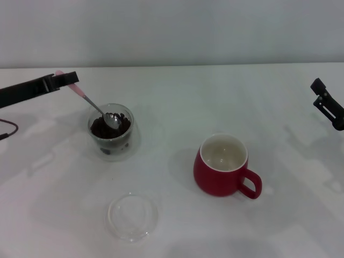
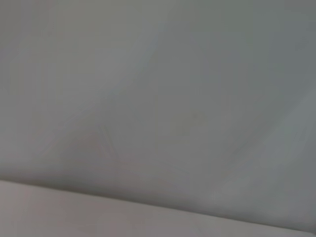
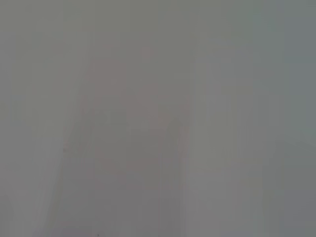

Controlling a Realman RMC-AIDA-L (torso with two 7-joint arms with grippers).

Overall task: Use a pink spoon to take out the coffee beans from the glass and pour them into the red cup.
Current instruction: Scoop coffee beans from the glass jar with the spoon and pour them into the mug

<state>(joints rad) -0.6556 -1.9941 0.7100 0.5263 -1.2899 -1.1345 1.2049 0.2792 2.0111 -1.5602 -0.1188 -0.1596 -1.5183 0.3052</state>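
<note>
In the head view my left gripper (image 1: pixel 69 80) is shut on the pale pink handle of the pink spoon (image 1: pixel 91 104). The spoon slants down to the right and its metal bowl rests on the coffee beans (image 1: pixel 110 127) inside the glass (image 1: pixel 111 138) at the left of the table. The red cup (image 1: pixel 224 165) stands at centre right with its white inside empty and its handle toward the front right. My right gripper (image 1: pixel 328 105) is parked at the right edge, away from everything. Both wrist views show only blank grey surface.
A flat shallow clear round dish (image 1: pixel 133 216) lies on the white table (image 1: pixel 177 97) in front of the glass. A dark cable (image 1: pixel 7 131) shows at the left edge.
</note>
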